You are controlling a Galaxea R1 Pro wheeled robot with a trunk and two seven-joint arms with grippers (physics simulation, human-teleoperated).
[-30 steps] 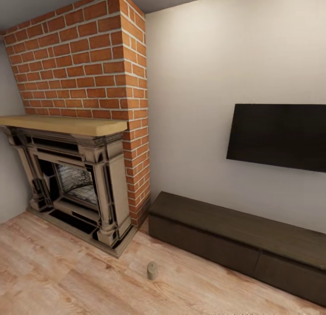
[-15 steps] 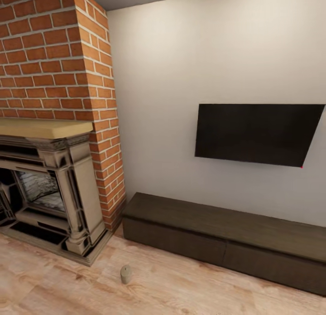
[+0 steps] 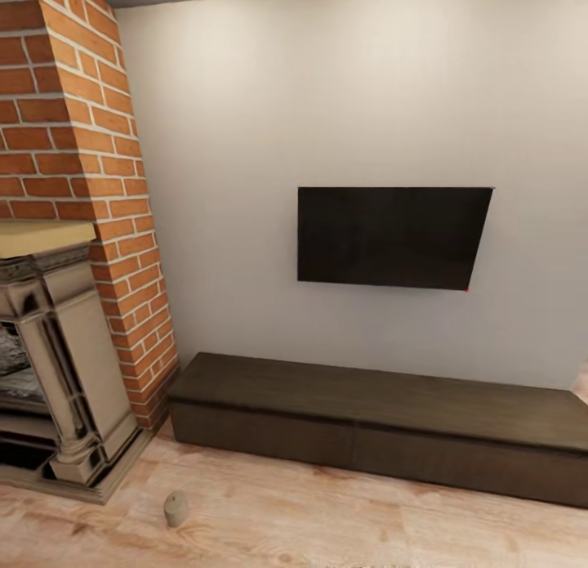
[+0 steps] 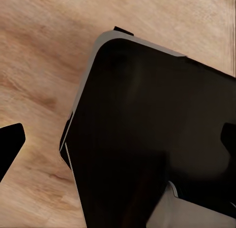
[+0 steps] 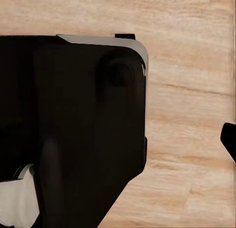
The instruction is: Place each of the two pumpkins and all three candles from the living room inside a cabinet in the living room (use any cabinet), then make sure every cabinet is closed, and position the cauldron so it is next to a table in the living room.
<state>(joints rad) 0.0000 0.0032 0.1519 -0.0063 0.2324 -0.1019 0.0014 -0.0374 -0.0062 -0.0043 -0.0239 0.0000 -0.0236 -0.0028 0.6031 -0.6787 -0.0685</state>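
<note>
One short tan candle [image 3: 175, 508] stands on the wooden floor, in front of the fireplace's corner. The long, low, dark brown cabinet [image 3: 376, 413] runs along the white wall, with its drawer fronts shut and nothing on top. In the left wrist view my left gripper [image 4: 119, 142] hangs over my black base, its dark fingertips [image 4: 10, 144] far apart and nothing between them. My right gripper [image 5: 118, 139] hangs the same way, with one fingertip [image 5: 229, 139] showing over the floor at the picture's edge. The pumpkins, the cauldron and the table are out of view.
A brick chimney [image 3: 73, 143] with a stone fireplace [image 3: 57, 388] stands left of the cabinet. A black television [image 3: 392, 237] hangs on the wall above the cabinet. Bare wooden floor [image 3: 343, 519] lies between me and the cabinet.
The head view has swung to the right, so the fireplace, candle and cabinet have slid left in the picture. None of these things has moved itself.
</note>
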